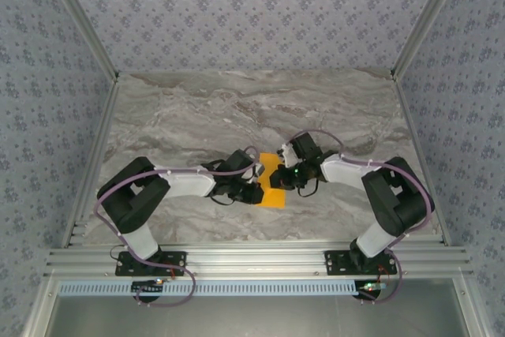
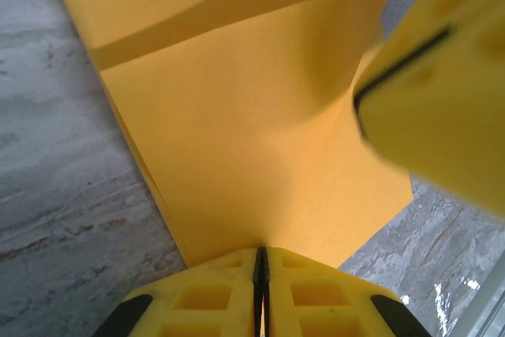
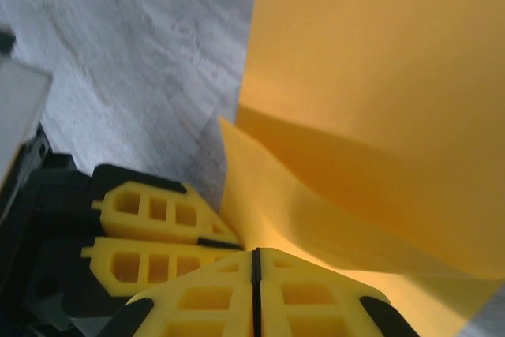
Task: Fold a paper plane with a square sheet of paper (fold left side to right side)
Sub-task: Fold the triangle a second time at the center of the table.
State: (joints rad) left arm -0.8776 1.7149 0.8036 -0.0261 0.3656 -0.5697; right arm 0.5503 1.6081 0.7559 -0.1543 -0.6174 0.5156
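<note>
Looking down, we find the thin, matte, bright-orange square sheet of paper (image 1: 271, 181) mid-table over the grey veined marble tabletop (image 1: 237, 108), partly folded (one loose flap curling over), its edges clamped in the yellow-plastic left gripper (image 2: 261, 252) and right gripper (image 3: 254, 254)

Both arms reach inward, left pincer (image 2: 261, 252) and right pincer (image 3: 255, 253) closed tight.

light: even, soft | shadows: faint | wrist views: close-range blur
</note>
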